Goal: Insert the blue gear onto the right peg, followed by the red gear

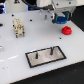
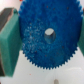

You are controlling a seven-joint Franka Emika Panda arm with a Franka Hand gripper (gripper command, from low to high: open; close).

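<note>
White tabletop: gripper (image 1: pixel 61 19) near the far right corner pinches the blue gear (image 2: pixel 47 36) between its fingers (image 2: pixel 8 42), red gear (image 1: pixel 65 31) just beside, while the right peg (image 1: pixel 51 49) stands well apart on the grey plate (image 1: pixel 46 61) toward the near edge.

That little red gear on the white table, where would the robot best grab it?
Probably from straight above, squeezing the red gear across its toothed rim. It lies flat, apart from other things, and looks thick enough for the fingers to press its sides. The pincer already carries the blue gear, so that goes first.
</note>
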